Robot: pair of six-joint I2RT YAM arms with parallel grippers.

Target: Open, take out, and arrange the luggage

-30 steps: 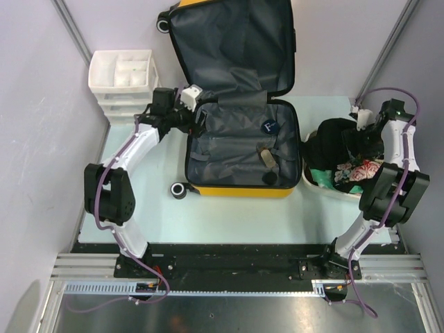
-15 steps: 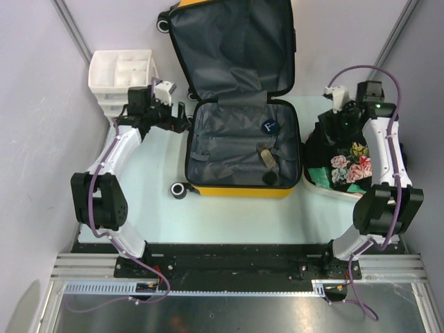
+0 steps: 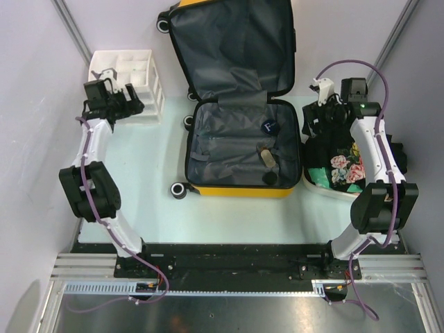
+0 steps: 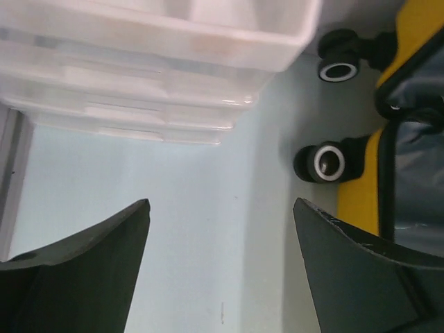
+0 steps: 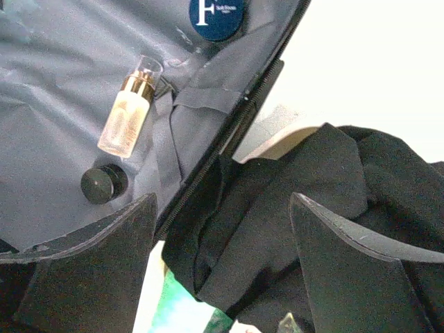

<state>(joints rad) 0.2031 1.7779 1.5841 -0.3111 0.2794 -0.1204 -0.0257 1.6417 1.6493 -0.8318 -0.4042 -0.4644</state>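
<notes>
The yellow luggage (image 3: 239, 149) is lying open in the middle of the table (image 3: 146, 187). Its lid is standing up at the far end, with the top edge cut off in the overhead view. Dark grey lining is covering both halves.

Inside the lower half, a small clear bottle (image 5: 128, 114) with a gold collar is lying flat. A round black cap (image 5: 103, 184) is sitting just beside it. A navy disc (image 5: 216, 14) bearing a white letter F is resting further in, partly cut off in the right wrist view.

Left of the luggage, the left gripper (image 4: 220, 208) is hovering with its fingers spread wide and nothing between them. It is sitting beside a white drawer unit (image 3: 128, 76). Two black luggage wheels (image 4: 327, 161) are showing at the edge of its camera.

Right of the luggage, the right gripper (image 5: 222, 201) is hanging with its fingers apart, gripping nothing. Black clothing (image 5: 312, 180) is lying below it. That clothing and a floral cloth (image 3: 347, 166) are hiding most of a white tub (image 3: 326, 189). Whether the fingers are touching the fabric is hard to make out.
</notes>
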